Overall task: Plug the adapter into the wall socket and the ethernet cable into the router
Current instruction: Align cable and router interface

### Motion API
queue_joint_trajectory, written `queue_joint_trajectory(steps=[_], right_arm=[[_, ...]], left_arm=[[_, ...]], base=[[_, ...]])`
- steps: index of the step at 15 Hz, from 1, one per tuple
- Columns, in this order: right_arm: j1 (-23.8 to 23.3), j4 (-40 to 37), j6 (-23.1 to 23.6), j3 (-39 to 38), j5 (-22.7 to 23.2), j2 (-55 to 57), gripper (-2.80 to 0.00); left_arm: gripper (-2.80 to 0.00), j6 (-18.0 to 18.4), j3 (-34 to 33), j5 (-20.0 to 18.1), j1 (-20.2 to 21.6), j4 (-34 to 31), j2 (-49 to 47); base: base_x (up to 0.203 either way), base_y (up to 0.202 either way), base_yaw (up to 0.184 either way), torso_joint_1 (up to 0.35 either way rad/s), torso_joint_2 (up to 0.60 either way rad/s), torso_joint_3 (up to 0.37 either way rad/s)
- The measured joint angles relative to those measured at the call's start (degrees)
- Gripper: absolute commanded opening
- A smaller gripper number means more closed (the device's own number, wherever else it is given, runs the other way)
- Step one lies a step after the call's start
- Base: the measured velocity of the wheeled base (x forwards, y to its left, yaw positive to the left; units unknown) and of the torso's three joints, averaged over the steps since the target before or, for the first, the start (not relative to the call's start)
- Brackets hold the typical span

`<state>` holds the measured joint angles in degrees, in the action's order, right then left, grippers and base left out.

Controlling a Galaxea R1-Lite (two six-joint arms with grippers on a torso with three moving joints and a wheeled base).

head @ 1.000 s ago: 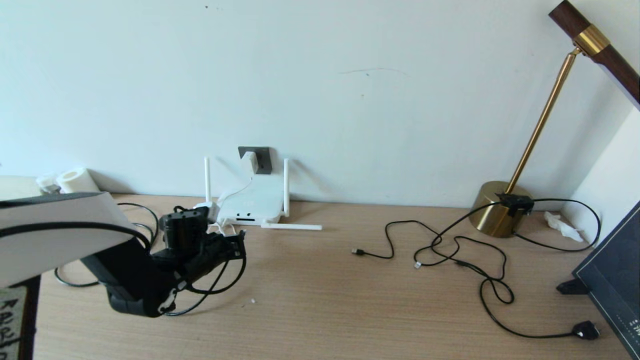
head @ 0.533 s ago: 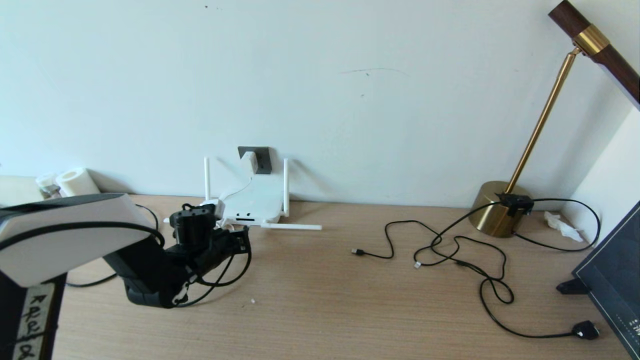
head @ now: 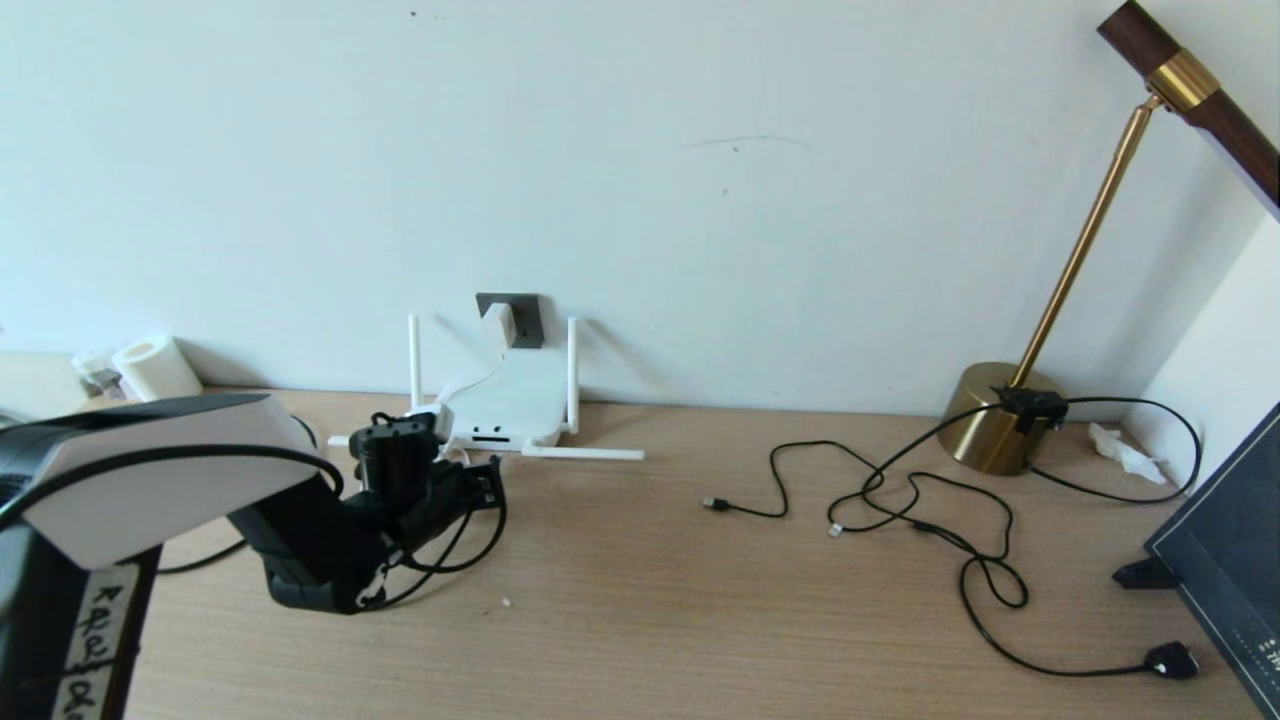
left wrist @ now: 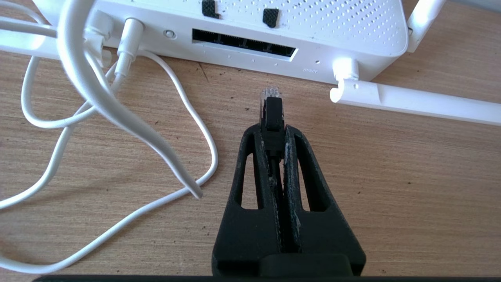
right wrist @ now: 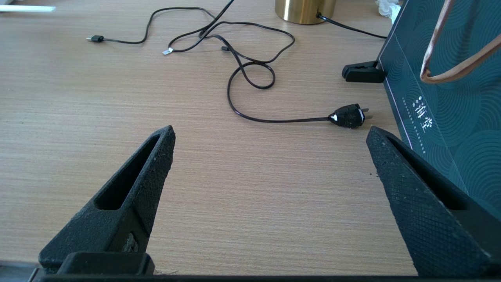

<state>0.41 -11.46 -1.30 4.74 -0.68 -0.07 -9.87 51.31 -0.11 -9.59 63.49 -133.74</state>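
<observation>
Left wrist view: the left hand (left wrist: 274, 133) is clamped on the ethernet cable (left wrist: 271, 105), its clear tip pointing at twelve o'clock toward the router (left wrist: 313, 23) port row, just short of it. The right hand (right wrist: 270, 156), spread wide, sits well apart above the counter (right wrist: 78, 98).

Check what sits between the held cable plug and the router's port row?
Nothing: in the left wrist view only bare table lies between the ethernet cable plug and the router ports.
</observation>
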Motion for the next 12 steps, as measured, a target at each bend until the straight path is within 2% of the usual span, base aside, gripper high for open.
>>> queue_joint_trajectory(steps=[12], right_arm=[[0.0, 0.0, 0.0, 0.0, 0.0, 0.0, 0.0]], left_arm=[[-2.8, 3.1, -0.1, -0.4, 0.5, -0.1, 0.6]], base=[[0.0, 0.0, 0.0, 0.0, 0.0, 0.0]])
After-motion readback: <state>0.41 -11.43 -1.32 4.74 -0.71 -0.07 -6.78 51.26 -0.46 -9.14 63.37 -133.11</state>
